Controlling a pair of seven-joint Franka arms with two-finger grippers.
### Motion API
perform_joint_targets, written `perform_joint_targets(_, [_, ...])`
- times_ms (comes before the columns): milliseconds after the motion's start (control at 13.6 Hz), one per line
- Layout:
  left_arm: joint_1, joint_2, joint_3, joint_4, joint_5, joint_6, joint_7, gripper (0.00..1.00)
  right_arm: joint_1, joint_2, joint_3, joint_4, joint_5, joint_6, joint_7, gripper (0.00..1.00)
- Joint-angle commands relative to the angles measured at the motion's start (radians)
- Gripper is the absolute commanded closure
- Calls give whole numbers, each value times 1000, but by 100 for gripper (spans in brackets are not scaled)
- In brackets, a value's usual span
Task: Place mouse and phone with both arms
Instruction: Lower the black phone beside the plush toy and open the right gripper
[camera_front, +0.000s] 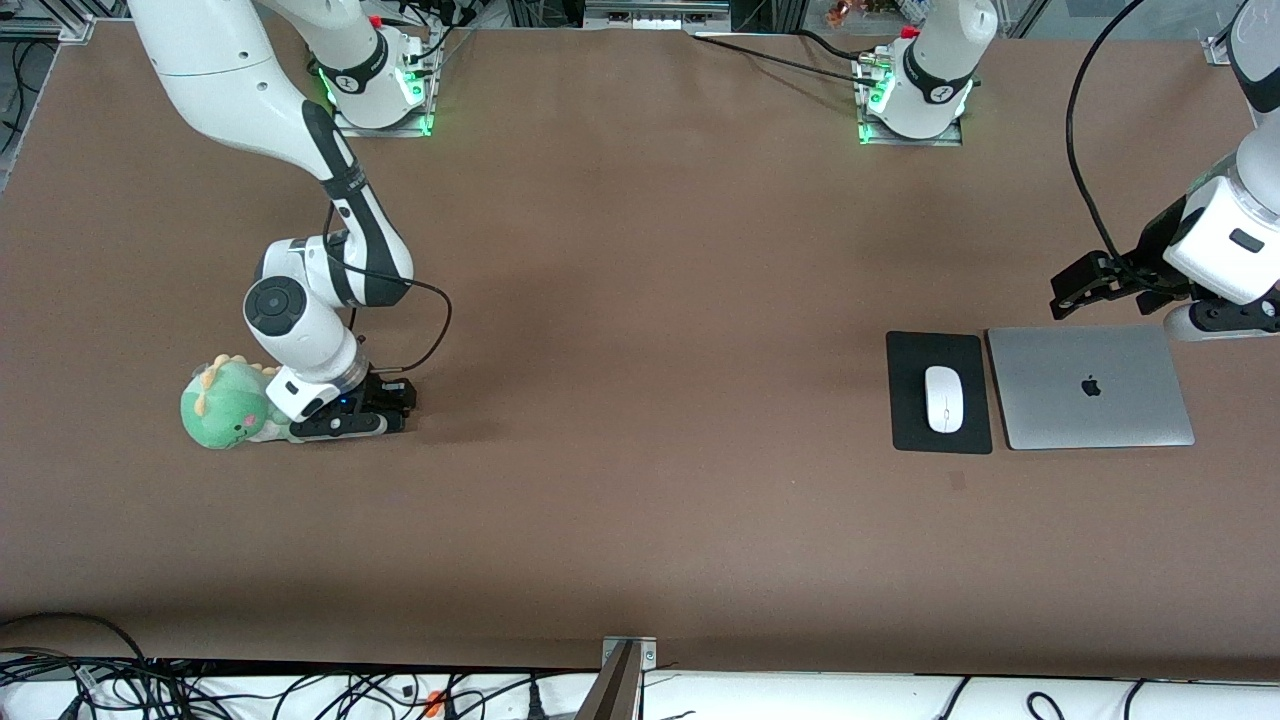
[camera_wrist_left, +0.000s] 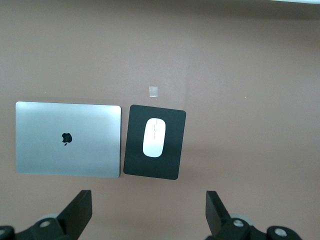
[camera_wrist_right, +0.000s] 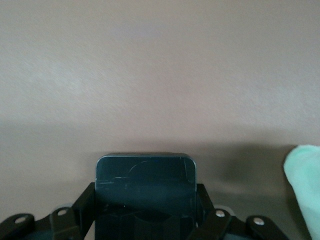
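The white mouse (camera_front: 943, 398) lies on a black mouse pad (camera_front: 910, 425) toward the left arm's end of the table; it also shows in the left wrist view (camera_wrist_left: 154, 137). My left gripper (camera_front: 1075, 290) is open and empty, up in the air over the table just past the laptop's edge toward the bases, and it shows in its own view (camera_wrist_left: 150, 207). My right gripper (camera_front: 385, 408) is down at the table beside a green plush toy. In the right wrist view it (camera_wrist_right: 146, 202) is shut on the black phone (camera_wrist_right: 145, 172), a finger on each long side.
A closed silver laptop (camera_front: 1090, 385) lies beside the mouse pad, toward the left arm's end. The green plush dinosaur (camera_front: 222, 405) sits against the right wrist. A small tape mark (camera_front: 957, 481) is on the brown table, nearer the front camera than the pad.
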Motion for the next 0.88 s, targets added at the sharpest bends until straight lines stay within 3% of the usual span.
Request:
perform_joint_targets(0, [-5, 11, 4, 16, 33, -11, 7, 0, -37, -59, 14, -92, 20, 76, -42, 82])
perform_joint_targets(293, [-4, 12, 5, 16, 36, -11, 7, 0, -44, -59, 16, -141, 22, 147, -52, 77])
perform_joint_targets(366, [-4, 11, 4, 16, 36, -11, 5, 0, -44, -59, 16, -141, 22, 147, -52, 50])
perform_joint_targets(440, [-4, 12, 4, 16, 35, -11, 5, 0, -44, -59, 16, -141, 22, 147, -52, 6])
perform_joint_targets(513, [-4, 12, 5, 16, 34, -11, 5, 0, -44, -59, 16, -140, 22, 145, -51, 0])
perform_joint_targets(806, [-4, 12, 5, 16, 33, -11, 5, 0, -44, -77, 22, -126, 22, 118, -49, 0])
